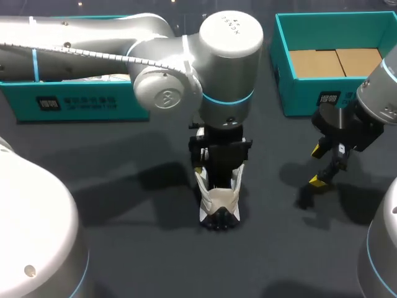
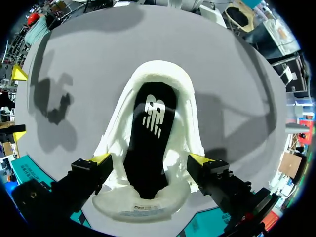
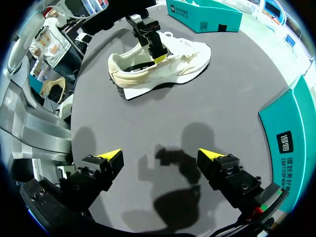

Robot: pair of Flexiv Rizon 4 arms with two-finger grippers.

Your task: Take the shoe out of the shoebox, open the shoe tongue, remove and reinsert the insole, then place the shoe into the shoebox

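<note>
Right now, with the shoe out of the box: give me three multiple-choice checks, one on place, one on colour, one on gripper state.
1. Where is the shoe?
A) on the table, under the left gripper
B) lifted in the air
C) on the floor

2. What colour is the insole inside it?
A) red
B) black
C) teal

3. The right gripper is:
A) shut on the shoe
B) shut on the insole
C) open, holding nothing

Answers:
1 A: its sole rests on the table below that gripper.
2 B: the left wrist view shows it black.
3 C: its yellow tips stand apart over bare table.
</note>
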